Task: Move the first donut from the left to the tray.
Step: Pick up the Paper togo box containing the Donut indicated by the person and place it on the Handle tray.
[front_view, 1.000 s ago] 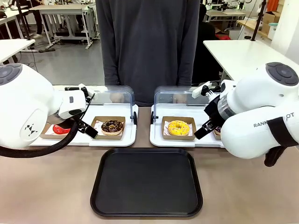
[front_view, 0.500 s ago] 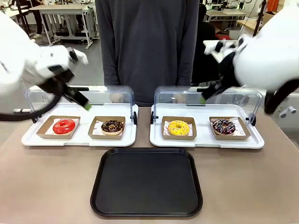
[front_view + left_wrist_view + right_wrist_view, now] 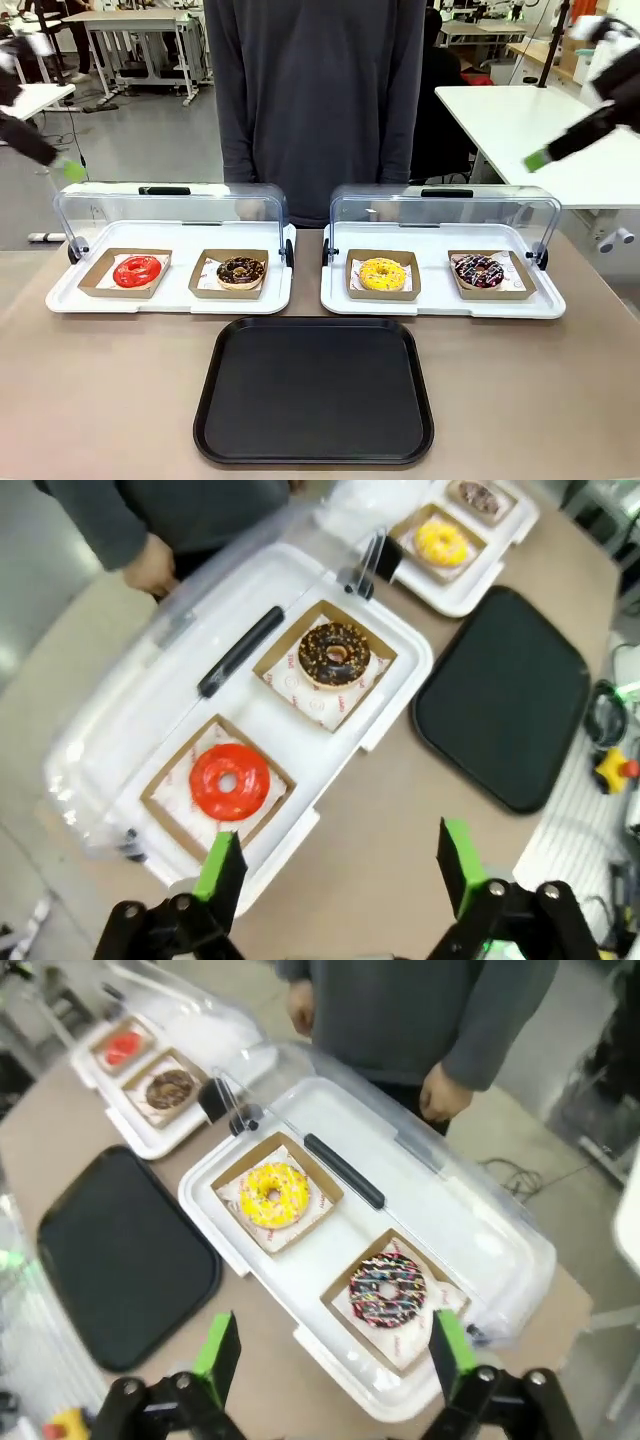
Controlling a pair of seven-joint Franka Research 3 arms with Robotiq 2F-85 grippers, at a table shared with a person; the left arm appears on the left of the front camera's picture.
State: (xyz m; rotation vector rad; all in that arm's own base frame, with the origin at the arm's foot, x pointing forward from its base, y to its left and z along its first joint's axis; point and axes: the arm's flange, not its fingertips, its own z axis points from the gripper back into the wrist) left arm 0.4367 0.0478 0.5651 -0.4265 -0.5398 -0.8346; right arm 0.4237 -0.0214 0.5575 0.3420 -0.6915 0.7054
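Donut (image 3: 137,270), red-iced: in small cardboard tray (image 3: 95,284), far left on counter (image 3: 100,400). Black tray (image 3: 314,390): near centre. Left tool (image 3: 338,858): high above, jaws wide, empty. Right tool (image 3: 328,1348): likewise. Advised: lower left tool squarely over ring, close gently across its sides.

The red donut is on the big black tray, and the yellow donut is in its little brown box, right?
Not quite. The red donut is not on the big black tray. It lies in its own little brown box behind the tray, as the front view shows. The part about the yellow donut is right.
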